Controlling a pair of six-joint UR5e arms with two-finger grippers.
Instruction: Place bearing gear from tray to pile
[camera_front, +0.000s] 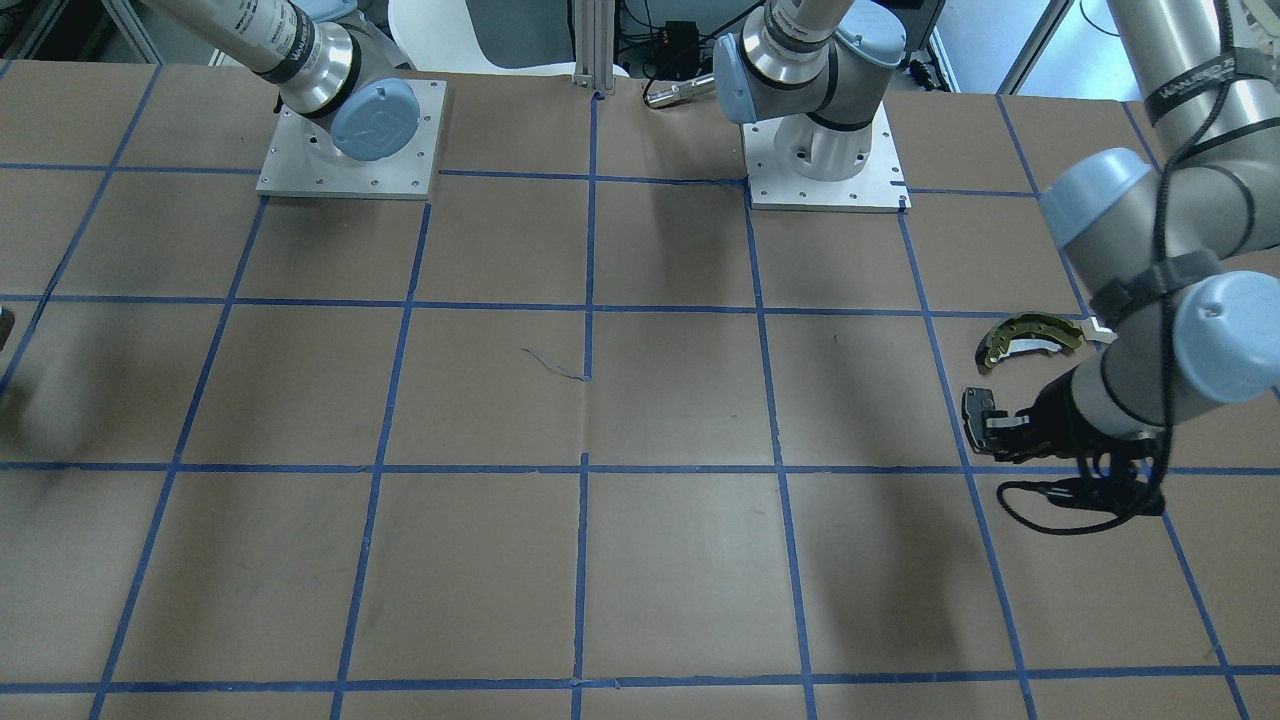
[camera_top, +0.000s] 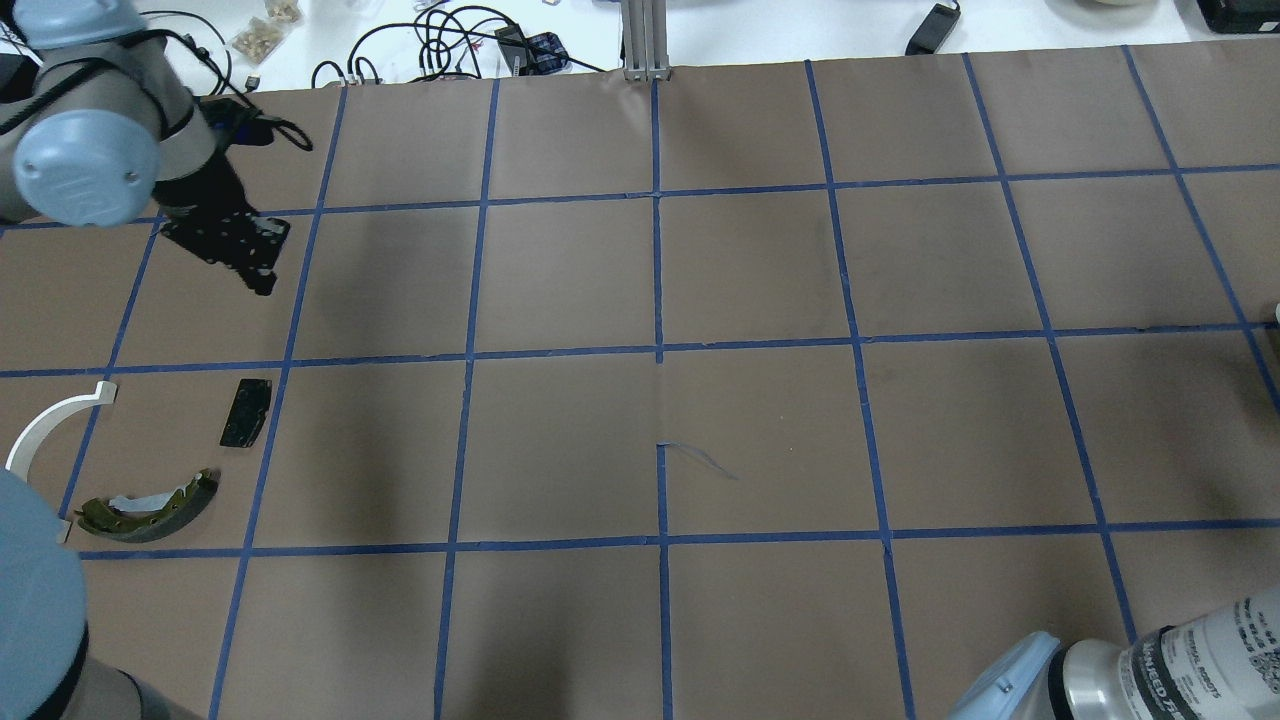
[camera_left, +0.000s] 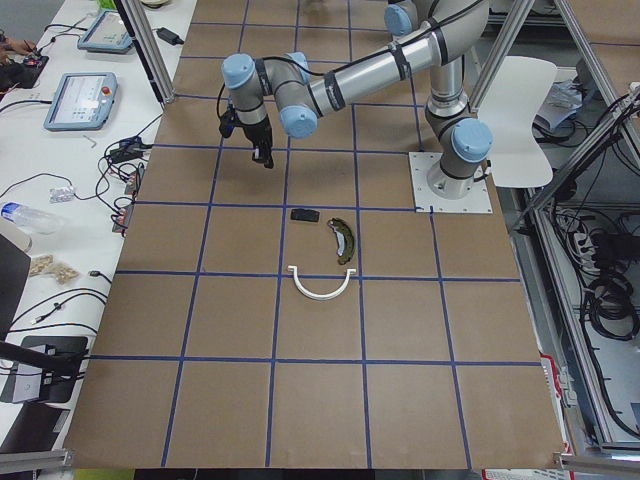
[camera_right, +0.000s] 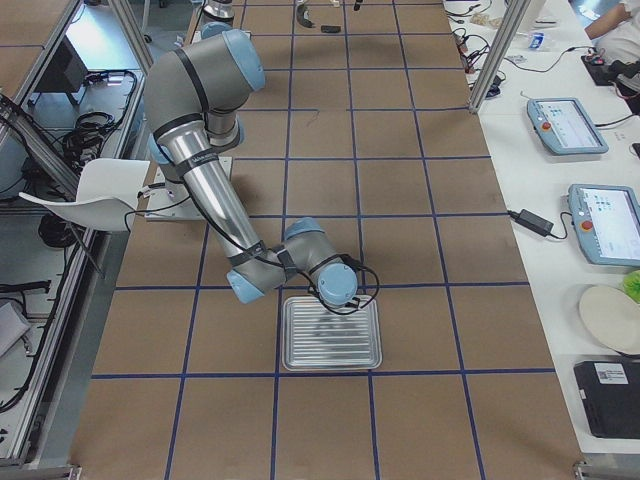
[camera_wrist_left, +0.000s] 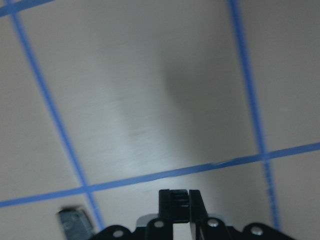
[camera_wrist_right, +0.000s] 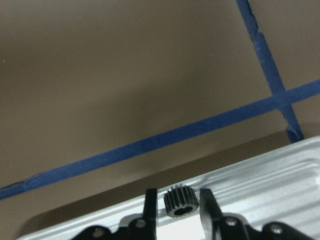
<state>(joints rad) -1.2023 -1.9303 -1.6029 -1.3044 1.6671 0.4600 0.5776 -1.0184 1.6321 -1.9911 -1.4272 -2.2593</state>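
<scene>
The bearing gear, small, black and toothed, sits at the edge of the ribbed silver tray. My right gripper is open, with one finger on each side of the gear and a small gap showing. The tray also shows in the exterior right view, under my right wrist. The pile lies far left on the table: an olive-gold shoe, a white arc and a dark grey pad. My left gripper hangs shut on a small dark part beyond the pad; its closed fingers show in the left wrist view.
The table is brown paper with a blue tape grid. The arm bases stand on metal plates at the robot's side. Cables and boxes lie past the far table edge.
</scene>
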